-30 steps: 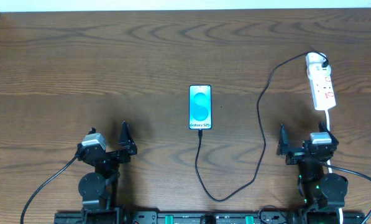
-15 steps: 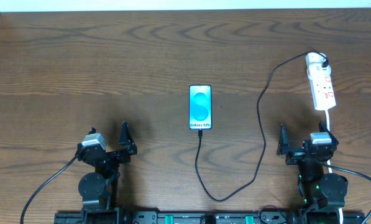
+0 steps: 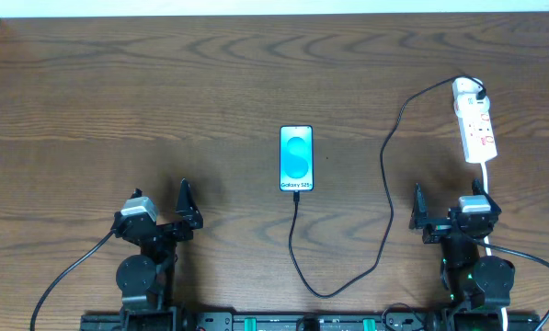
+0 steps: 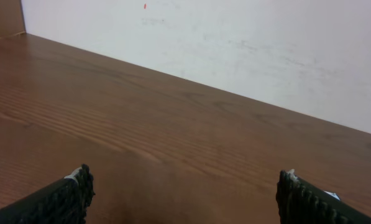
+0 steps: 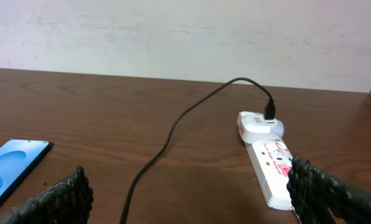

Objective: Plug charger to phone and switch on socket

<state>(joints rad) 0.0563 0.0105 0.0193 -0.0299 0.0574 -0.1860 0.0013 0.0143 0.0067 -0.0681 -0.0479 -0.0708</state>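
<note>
**Both hands parked wide open, cable lying between phone and socket**

Left hand [image 4: 184,198]: fingers spread wide, nothing between them, at the near left of the table [image 3: 118,83]. Right hand [image 5: 188,194]: also spread wide and empty, at the near right, just in front of the socket.

Where things are:
- The phone [image 3: 296,158] lies flat, screen up, mid-table.
- The charger [image 3: 383,175] runs from the phone's near edge, loops toward the near side, then climbs right to the socket's far end.
- Its tip touches the phone's near edge; can't tell if it is fully seated.
- The socket [image 3: 477,127] is at the far right, with a white adapter block [image 5: 260,126] on its far end and the black plug in that block.
- A white cord [image 3: 488,175] leaves the socket's near end.

Handling, my read:
- The cable is light and floppy and won't push. Take it at the stiff connector tip right by the phone, not along the slack.
- The phone is thin and slick and likely slides on the wood when pushed endwise, so brace it by the long edges. It has a glass face, so go easy.
- The socket is light plastic and may skate. Press the switch straight down.
- The switches show only as red marks, too small to tell apart.

Counts:
- phone: one
- black charger cable: one
- socket strip: one
- adapter block: one
- white cord: one
- hands: two
</note>
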